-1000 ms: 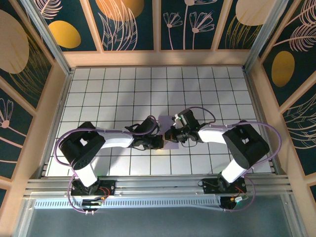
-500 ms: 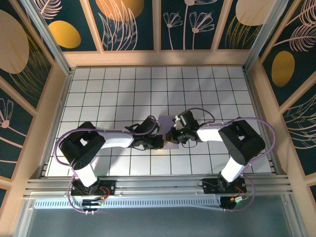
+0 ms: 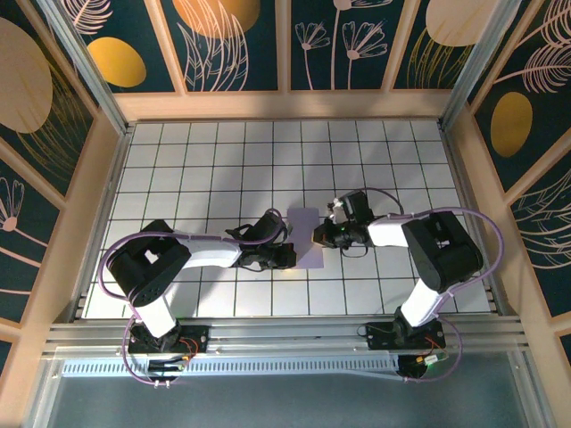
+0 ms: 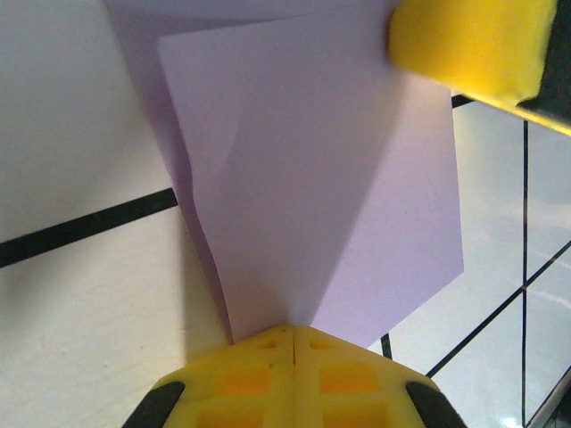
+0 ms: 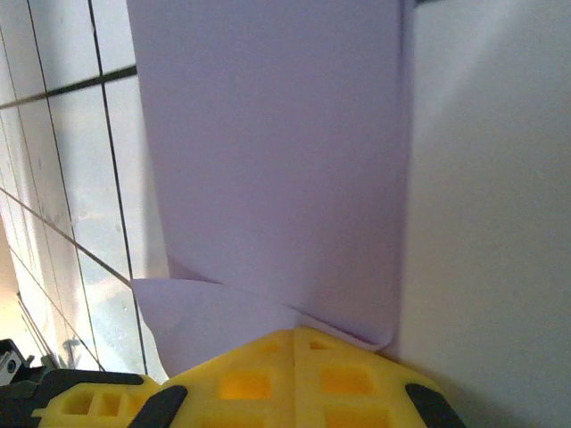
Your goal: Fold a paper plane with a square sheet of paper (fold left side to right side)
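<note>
The square sheet of paper [image 3: 303,234] is lavender and lies folded into a narrow upright strip on the white grid table, between my two grippers. My left gripper [image 3: 292,257] is shut, its yellow tips [image 4: 293,332] resting on the sheet's [image 4: 330,196] lower left edge, where a loose upper layer curls up. My right gripper [image 3: 318,236] is shut too, and its tips [image 5: 296,334] touch the folded right edge of the sheet [image 5: 277,160]. Whether either one pinches the paper I cannot tell. A paper plane is out of view.
The tiled table [image 3: 214,169] is boxed in by wooden walls [image 3: 98,178] on the left, right and back. An aluminium rail [image 3: 285,337] runs along the near edge by the arm bases. One yellow finger of the right gripper [image 4: 468,45] shows in the left wrist view.
My right gripper has slid right and slightly back to the sheet's right edge, uncovering more of the paper. The left arm has stayed where it was.
</note>
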